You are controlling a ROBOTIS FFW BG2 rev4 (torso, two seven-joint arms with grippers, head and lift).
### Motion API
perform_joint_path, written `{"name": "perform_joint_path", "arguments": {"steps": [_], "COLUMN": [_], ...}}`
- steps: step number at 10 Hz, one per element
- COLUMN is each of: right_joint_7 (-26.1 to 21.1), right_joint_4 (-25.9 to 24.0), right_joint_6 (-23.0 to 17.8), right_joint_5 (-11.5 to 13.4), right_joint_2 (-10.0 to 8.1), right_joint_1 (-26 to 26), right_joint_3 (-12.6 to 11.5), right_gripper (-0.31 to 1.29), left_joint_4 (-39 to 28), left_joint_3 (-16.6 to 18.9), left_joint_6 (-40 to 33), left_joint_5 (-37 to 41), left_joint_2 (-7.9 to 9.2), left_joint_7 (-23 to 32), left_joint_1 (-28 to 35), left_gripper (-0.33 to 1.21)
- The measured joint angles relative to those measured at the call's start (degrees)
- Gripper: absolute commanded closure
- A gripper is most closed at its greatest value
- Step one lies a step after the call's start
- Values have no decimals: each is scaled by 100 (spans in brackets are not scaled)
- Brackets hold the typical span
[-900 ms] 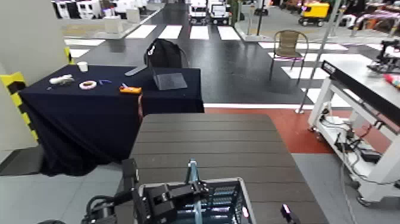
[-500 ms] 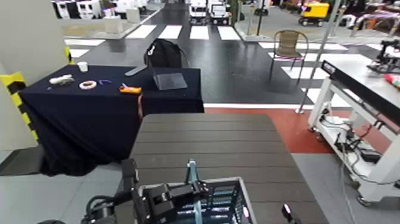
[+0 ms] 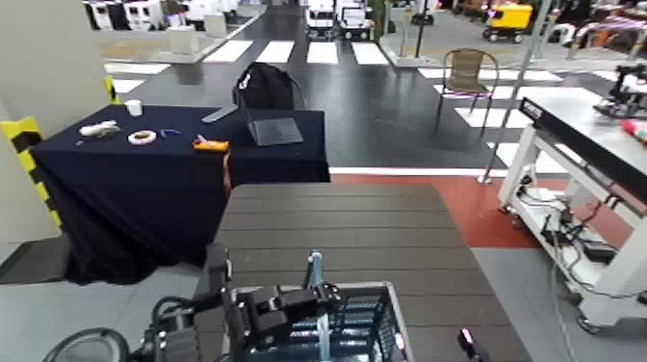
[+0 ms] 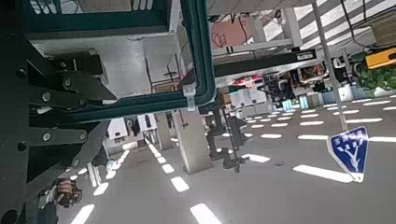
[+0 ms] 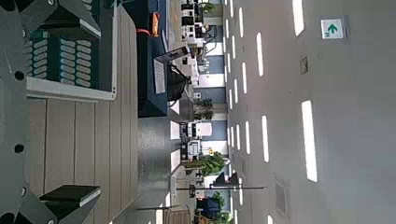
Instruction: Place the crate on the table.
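The blue-grey lattice crate (image 3: 361, 323) is at the near end of the dark slatted table (image 3: 337, 226). Its teal handle (image 3: 314, 274) stands upright. My left gripper (image 3: 289, 313) is shut on the handle just above the crate. In the left wrist view the teal handle (image 4: 191, 89) runs between my dark fingers (image 4: 56, 89). I cannot tell whether the crate rests on the table. My right gripper (image 3: 467, 340) is beside the crate's right side, open and empty. The right wrist view shows the crate's side (image 5: 65, 56) and the table slats (image 5: 84, 140).
A navy-draped table (image 3: 144, 183) with small items and a laptop stands at the far left. A white-framed workbench (image 3: 587, 125) stands on the right. A chair (image 3: 469, 72) is farther back. The far part of the slatted table is bare.
My left arm has shifted to the right and shows more at the lower left. The handle and crate have moved slightly with it. The right gripper has hardly moved.
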Motion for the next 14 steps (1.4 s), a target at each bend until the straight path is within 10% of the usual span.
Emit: {"name": "perform_joint_path", "arguments": {"steps": [5,14], "right_joint_7": [-12,-21], "right_joint_4": [18,60], "right_joint_6": [-74,-240], "right_joint_5": [1,-11], "right_joint_2": [-12,-29], "right_joint_1": [-26,-63], "right_joint_3": [51,111], "right_gripper": [13,13], "left_joint_4": [762,2705], "left_joint_3": [-561,-1731], "left_joint_6": [-296,-1004], "left_joint_5": [-644,-1526], "left_joint_2": [88,-244], "left_joint_7": [-641,-1749], "left_joint_1": [-971,-2803], "left_gripper": [119,119]}}
